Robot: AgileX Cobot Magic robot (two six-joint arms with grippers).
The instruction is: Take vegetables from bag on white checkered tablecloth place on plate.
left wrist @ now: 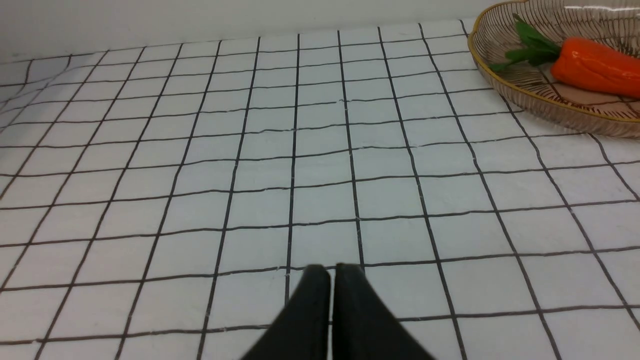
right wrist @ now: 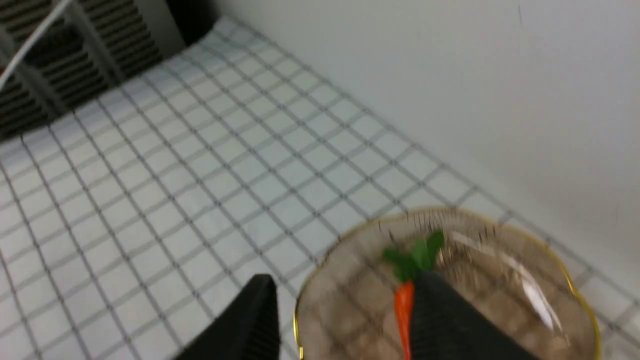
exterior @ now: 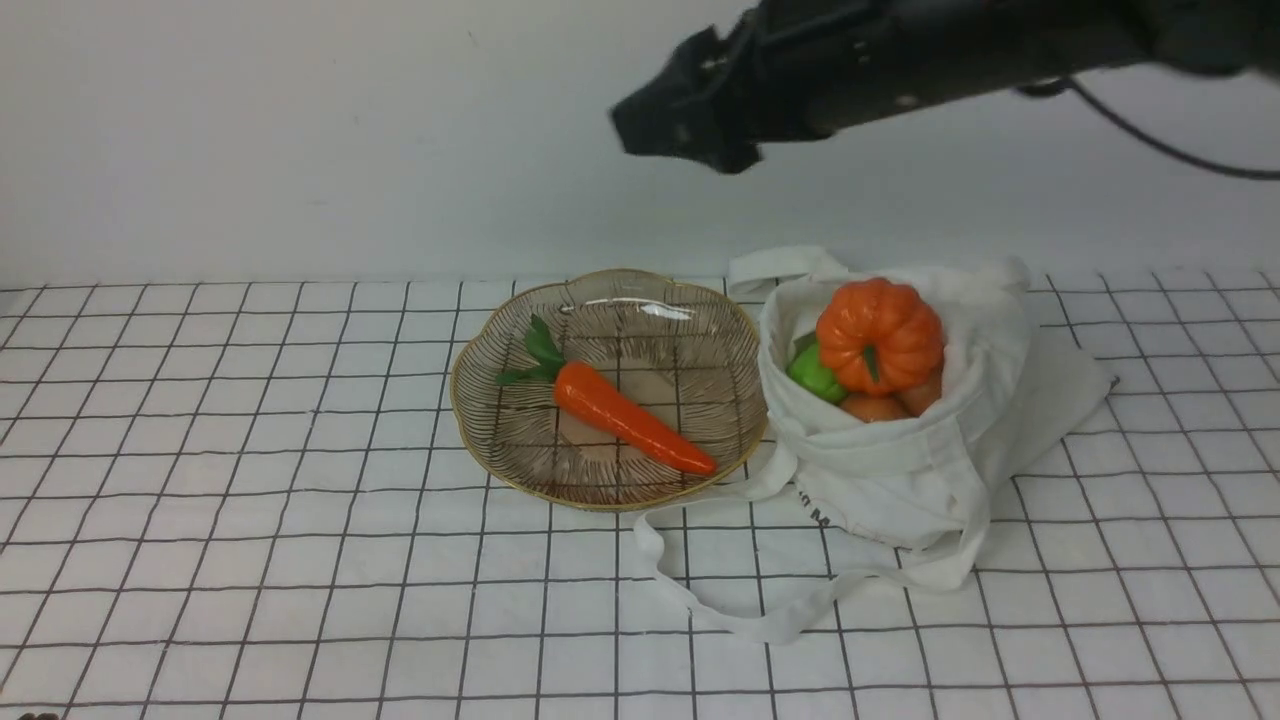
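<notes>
Check the white checkered tablecloth: it covers the bench from edge to edge.

Check the left tool in the left wrist view. Its two dark fingers stand narrow, almost touching at the tips, with nothing between them. It hangs low over bare cloth, well apart from the plate. It does not appear in the front view.

Locate the plate near the middle of the bench. One vegetable lies in it: the carrot, set diagonally, with its green leaves toward the far left rim and its tip toward the near right rim.

Locate the bag just right of the plate, its mouth open toward you. The pumpkin sits on top of the contents. The green piece is against its left side, and the orange-brown pieces lie below it. One strap loops over the cloth in front of the plate.

Check the right tool. It is raised well above the plate. Its fingers stand wide and hold nothing. The right wrist view is blurred.
</notes>
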